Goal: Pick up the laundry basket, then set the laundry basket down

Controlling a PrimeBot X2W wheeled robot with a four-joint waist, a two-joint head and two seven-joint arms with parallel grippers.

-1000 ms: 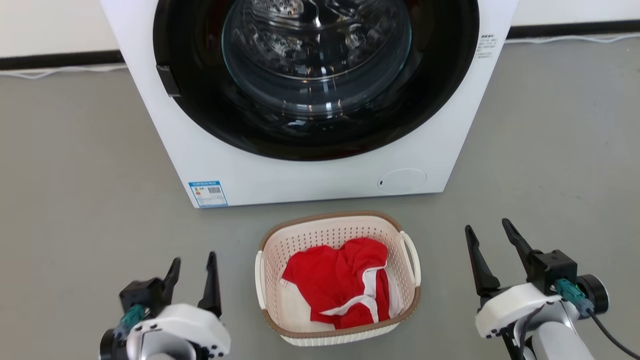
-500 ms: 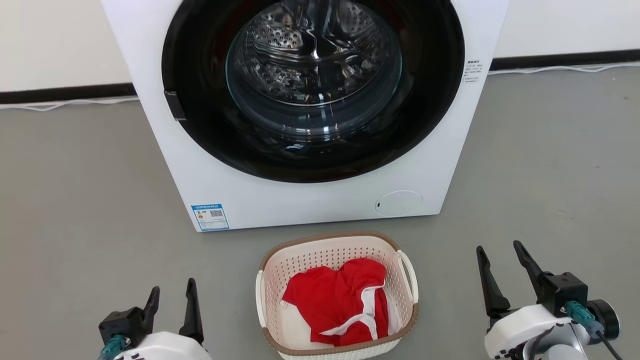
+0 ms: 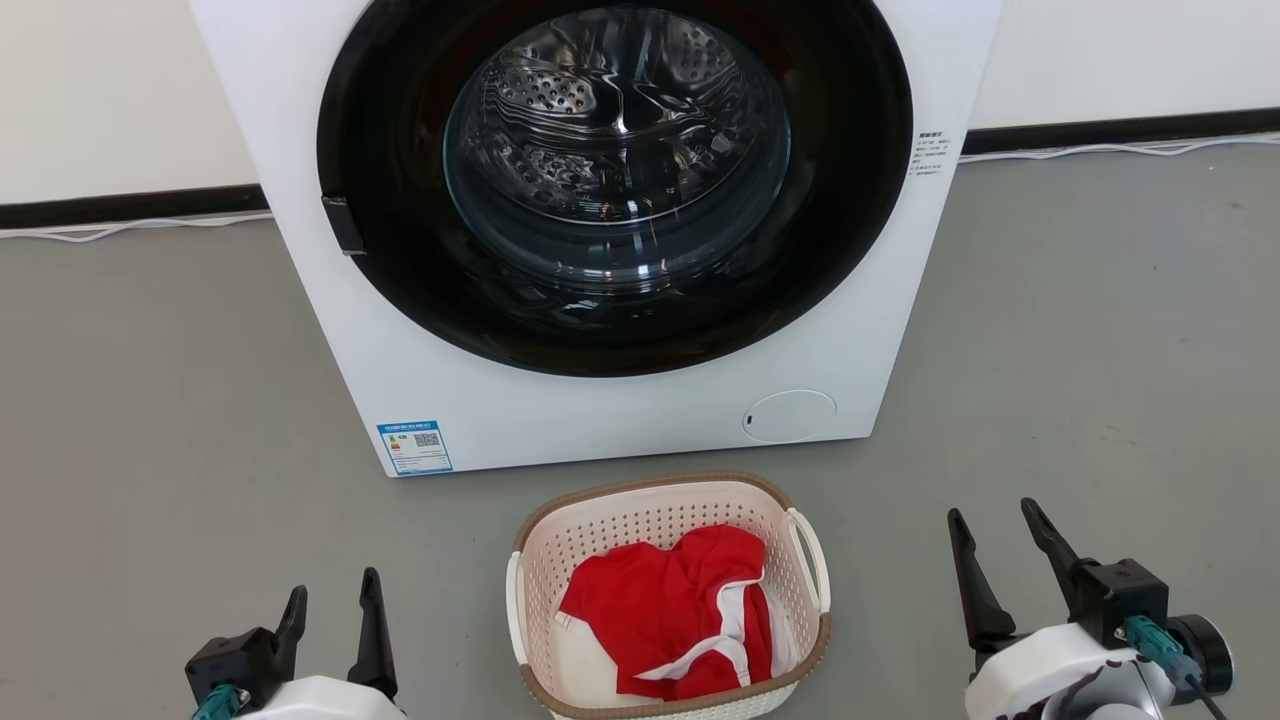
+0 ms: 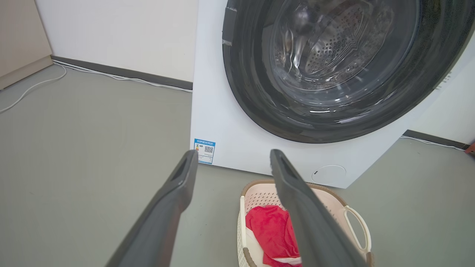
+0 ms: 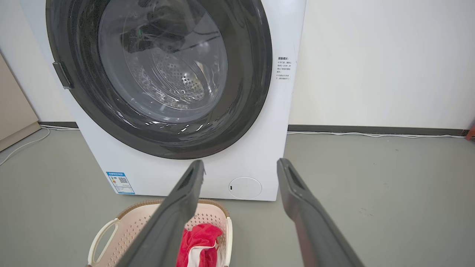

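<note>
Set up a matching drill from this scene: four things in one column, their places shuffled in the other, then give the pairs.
Things:
1. laundry basket
2. red garment
3. washing machine
4. blue label

Places:
A. stuck low on the machine's front
B. lying inside the basket
C. standing behind the basket
D. resting on the floor

Pairs: 1-D, 2-B, 3-C, 4-A
</note>
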